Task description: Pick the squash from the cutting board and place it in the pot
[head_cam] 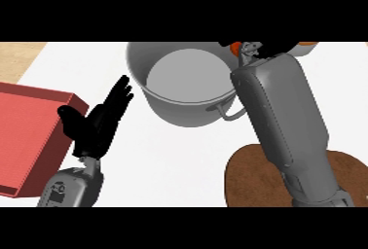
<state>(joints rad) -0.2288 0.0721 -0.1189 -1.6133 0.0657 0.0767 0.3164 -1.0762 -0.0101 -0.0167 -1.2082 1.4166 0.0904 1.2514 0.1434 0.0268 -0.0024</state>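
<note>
Squash, a small orange piece (236, 47), peeks out by the right hand (253, 48) just past the grey metal pot's (167, 104) far rim; whether that hand clasps it I cannot tell. Judging by this, carrying is underway, and next comes moving inward over the pot and releasing. Left hand (97, 121) rests open beside the red box (28, 136).

The counter (179, 155) has a plain white top that fills most of the view, and a strip of light wood (18, 58) shows along its edge at ten o'clock. A grey metal pot (183, 104) stands on it toward twelve o'clock, its mouth open and a loop handle on its side toward three o'clock. A red box lies at nine o'clock, running off the view's edge. A round brown wooden board (248, 182) lies at five o'clock, partly hidden beneath a grey forearm.
</note>
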